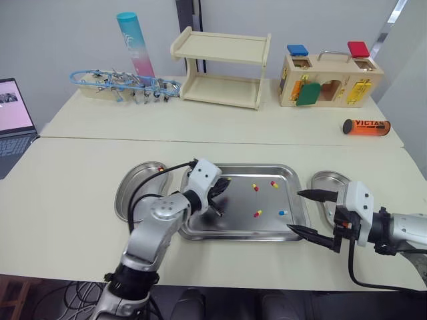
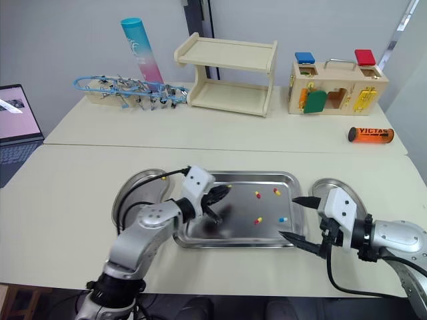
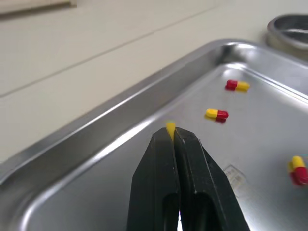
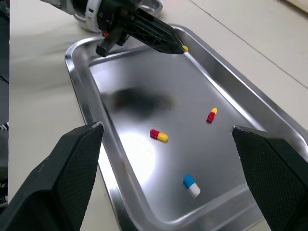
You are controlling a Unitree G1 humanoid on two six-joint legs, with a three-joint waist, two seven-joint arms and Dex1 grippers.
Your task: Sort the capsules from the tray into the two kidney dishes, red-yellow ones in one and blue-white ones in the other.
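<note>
My left gripper (image 1: 225, 183) hovers over the left part of the steel tray (image 1: 267, 167), shut on a red-yellow capsule (image 3: 170, 128) whose yellow end pokes out between the fingertips. Three red-yellow capsules (image 1: 255, 187) (image 1: 274, 185) (image 1: 257, 213) and one blue-white capsule (image 1: 283, 213) lie on the tray's right half. My right gripper (image 1: 294, 211) stands open at the tray's right front corner, holding nothing. One kidney dish (image 1: 133, 193) sits left of the tray and another (image 1: 327, 180) to its right. A small red-yellow speck (image 1: 162, 170) shows in the left dish.
At the back of the table stand a wooden shelf (image 1: 223, 67), a wooden lock box (image 1: 330, 80), a blue-pink tube (image 1: 135, 47) and a rack of tools (image 1: 127, 85). An orange can (image 1: 365, 127) lies at the far right, and a laptop (image 1: 13, 120) at the left edge.
</note>
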